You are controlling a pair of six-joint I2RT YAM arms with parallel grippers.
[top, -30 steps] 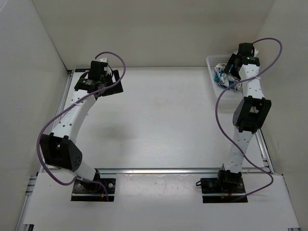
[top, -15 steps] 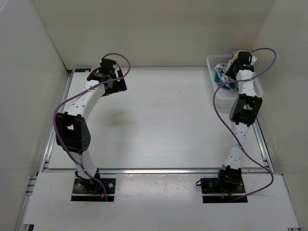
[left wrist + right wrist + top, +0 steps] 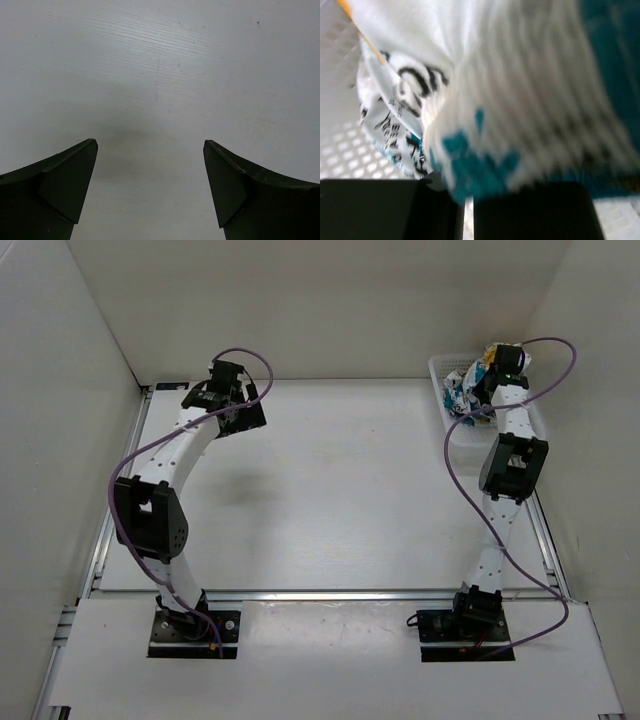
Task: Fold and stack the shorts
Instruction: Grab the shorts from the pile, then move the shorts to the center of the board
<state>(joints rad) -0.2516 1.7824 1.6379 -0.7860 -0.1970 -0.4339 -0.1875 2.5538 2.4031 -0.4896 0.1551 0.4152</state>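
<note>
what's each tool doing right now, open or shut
Left tool: open, holding nothing, above the table.
Right tool: looks closed on the shorts in the basket.

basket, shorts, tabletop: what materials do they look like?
Basket: rigid white plastic, judging by its perforated grid wall. Shorts: soft fabric, white with teal and black print, gathered into ribs and folds. Tabletop: matte white with faint linear grain, possibly laminate or painted board.

Looks like a robotics lab cell. Boxed in by plain white walls, with a white counter edged in aluminium rails.
</note>
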